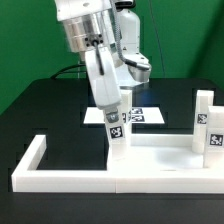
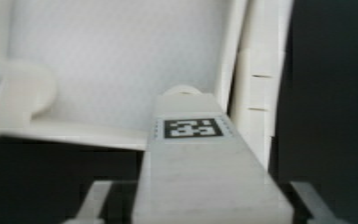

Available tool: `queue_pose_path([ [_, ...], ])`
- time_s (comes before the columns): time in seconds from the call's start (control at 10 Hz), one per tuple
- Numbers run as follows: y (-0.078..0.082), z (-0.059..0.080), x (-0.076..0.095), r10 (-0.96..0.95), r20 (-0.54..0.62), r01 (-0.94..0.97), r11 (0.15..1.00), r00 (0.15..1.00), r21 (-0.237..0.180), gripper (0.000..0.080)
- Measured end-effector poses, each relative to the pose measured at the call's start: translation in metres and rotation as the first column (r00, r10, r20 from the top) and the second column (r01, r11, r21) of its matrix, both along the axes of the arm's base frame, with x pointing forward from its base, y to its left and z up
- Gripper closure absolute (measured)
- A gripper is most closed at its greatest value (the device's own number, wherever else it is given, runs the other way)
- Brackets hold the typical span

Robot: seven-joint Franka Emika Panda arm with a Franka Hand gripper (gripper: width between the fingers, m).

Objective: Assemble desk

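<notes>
My gripper (image 1: pixel 105 97) is shut on a white desk leg (image 1: pixel 112 122) and holds it nearly upright, slightly tilted, with its square tag facing the camera. The leg's lower end is at the corner of the flat white tabletop (image 1: pixel 160 152) nearest the exterior view's left; I cannot tell whether it touches. Two more legs (image 1: pixel 208 125) stand upright at the tabletop's end on the exterior view's right. In the wrist view the held leg (image 2: pixel 201 160) fills the space between my fingers (image 2: pixel 101 200), and the tabletop (image 2: pixel 123 50) lies beyond it.
The low white U-shaped border wall (image 1: pixel 95 178) runs along the front and up the exterior view's left side (image 1: pixel 30 160). The marker board (image 1: pixel 140 113) lies flat behind the tabletop on the black table. The green backdrop stands behind.
</notes>
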State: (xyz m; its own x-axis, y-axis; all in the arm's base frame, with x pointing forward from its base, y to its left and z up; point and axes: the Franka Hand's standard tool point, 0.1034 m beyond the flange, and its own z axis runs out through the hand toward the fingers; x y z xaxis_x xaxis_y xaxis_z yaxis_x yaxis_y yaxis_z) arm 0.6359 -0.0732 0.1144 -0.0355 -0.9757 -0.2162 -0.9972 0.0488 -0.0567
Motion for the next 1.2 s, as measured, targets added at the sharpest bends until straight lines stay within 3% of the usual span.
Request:
queue_pose_path([
  [0.2, 0.01, 0.0, 0.002, -0.032, -0.008, 0.032, 0.999, 0.999, -0.002, 0.0509],
  [0.4, 0.009, -0.001, 0.001, 0.001, -0.003, -0.001, 1.0, 1.0, -0.003, 0.0509],
  [0.5, 0.009, -0.002, 0.001, 0.019, -0.001, -0.019, 1.0, 1.0, -0.004, 0.0428],
  [0.6, 0.009, -0.002, -0.002, 0.263, 0.014, -0.263, 0.964, 0.965, -0.036, 0.0428],
  [0.7, 0.014, -0.002, -0.002, 0.425, 0.022, -0.422, 0.904, 0.905, -0.071, 0.0247],
  [0.8, 0.022, -0.004, -0.005, 0.488, 0.025, -0.485, 0.871, 0.873, -0.076, 0.0181],
  [1.0, 0.02, -0.005, -0.005, 0.601, 0.043, -0.596, 0.798, 0.798, -0.09, 0.0156],
  [1.2, 0.02, -0.005, -0.005, 0.738, 0.059, -0.73, 0.674, 0.673, -0.113, 0.0151],
])
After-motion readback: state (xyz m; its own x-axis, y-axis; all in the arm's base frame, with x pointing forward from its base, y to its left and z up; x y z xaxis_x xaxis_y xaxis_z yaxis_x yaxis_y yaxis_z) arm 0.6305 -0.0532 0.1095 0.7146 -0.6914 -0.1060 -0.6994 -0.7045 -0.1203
